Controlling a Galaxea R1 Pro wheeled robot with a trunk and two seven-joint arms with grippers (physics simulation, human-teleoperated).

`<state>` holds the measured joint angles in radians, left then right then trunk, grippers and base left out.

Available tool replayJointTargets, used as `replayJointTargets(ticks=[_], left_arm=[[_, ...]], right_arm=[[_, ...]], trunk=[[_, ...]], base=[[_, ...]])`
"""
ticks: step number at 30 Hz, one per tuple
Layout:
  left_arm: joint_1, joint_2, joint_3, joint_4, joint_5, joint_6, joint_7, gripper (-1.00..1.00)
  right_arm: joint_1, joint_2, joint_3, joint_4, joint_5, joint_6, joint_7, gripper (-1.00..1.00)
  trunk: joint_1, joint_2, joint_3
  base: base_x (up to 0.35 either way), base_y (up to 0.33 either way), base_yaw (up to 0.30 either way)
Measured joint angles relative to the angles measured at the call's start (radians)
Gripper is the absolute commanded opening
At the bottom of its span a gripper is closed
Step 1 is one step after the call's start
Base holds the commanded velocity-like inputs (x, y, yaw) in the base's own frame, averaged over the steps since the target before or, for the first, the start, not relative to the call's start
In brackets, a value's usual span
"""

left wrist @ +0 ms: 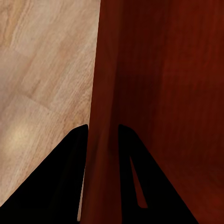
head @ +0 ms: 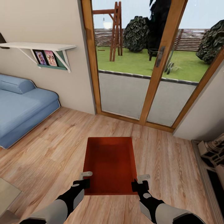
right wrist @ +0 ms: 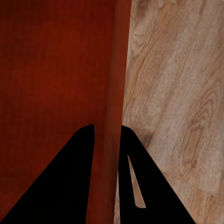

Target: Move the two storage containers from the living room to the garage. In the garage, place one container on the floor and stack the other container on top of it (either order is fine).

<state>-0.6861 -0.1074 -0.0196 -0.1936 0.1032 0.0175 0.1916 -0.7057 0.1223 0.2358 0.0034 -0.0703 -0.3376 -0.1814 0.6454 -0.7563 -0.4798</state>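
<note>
The orange-red bin (head: 111, 165) sits low in front of the robot over the light wood-plank floor (head: 56, 146), its open top facing up and its long sides running away toward the glass door (head: 137, 62). Bare planks lie open on both sides of the bin and between its far end and the door's wooden frame.

The left hand (head: 84, 179) grips the bin's near left corner; in the left wrist view its 2 fingers (left wrist: 56, 186) straddle the bin wall (left wrist: 105, 116), 1 inside and 1 outside. The right hand (head: 140, 182) clasps the near right corner the same way, fingers (right wrist: 158, 186) either side of the wall (right wrist: 114, 93).

A blue sofa (head: 21, 105) stands well apart to the left under a white wall shelf (head: 40, 46). A dark unit (head: 211, 161) lines the right wall.
</note>
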Motion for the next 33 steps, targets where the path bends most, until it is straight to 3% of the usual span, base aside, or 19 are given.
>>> replayJointTargets(ticks=[33], left_arm=[[0.0, 0.0, 0.0, 0.0, 0.0, 0.0, 0.0, -1.0]], right_arm=[[0.0, 0.0, 0.0, 0.0, 0.0, 0.0, 0.0, -1.0]], trunk=[[0.0, 0.0, 0.052]], base=[[0.0, 0.0, 0.0]])
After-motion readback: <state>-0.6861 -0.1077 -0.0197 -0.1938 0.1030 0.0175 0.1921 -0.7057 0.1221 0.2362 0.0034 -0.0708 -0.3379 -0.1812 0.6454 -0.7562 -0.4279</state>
